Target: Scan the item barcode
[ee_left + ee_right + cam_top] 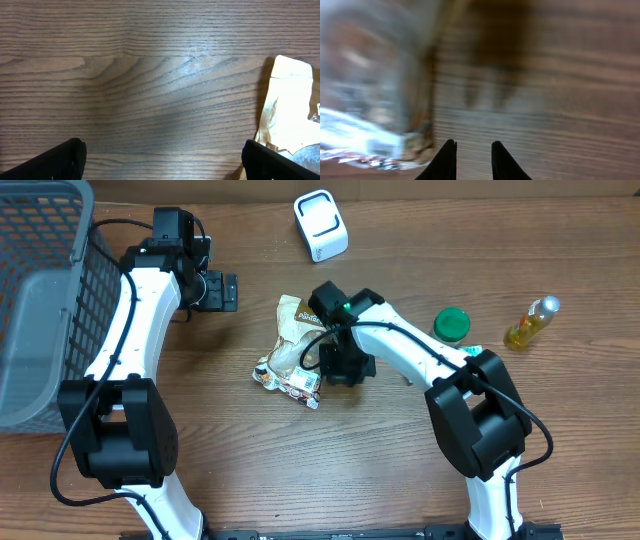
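In the overhead view, a crumpled snack bag (288,348) is seen lying on the wooden table (400,470) just left of centre. Its pale paper end is turned toward the top of the frame and its printed, shiny end toward the lower left. The right gripper (472,146) is lowered at the bag's right edge. In the right wrist view its two dark fingers (446,161) are set narrowly apart, with bare wood showing in the slit between them and nothing held. The bag is seen there only as a blurred, glossy mass filling the left of the frame. Whether the fingers touch the bag cannot be told. The left gripper (164,150) is held wide apart over bare wood, one fingertip at each lower corner of the left wrist view, and the bag's pale end is seen at the right edge of that frame, apart from both fingertips. A white scanner (320,225) is stood near the top centre of the overhead frame, well apart from the bag. A grey mesh basket (40,300) fills the upper left. At the right, a green-lidded jar (452,325) and a small yellow bottle (531,322) are placed near each other.
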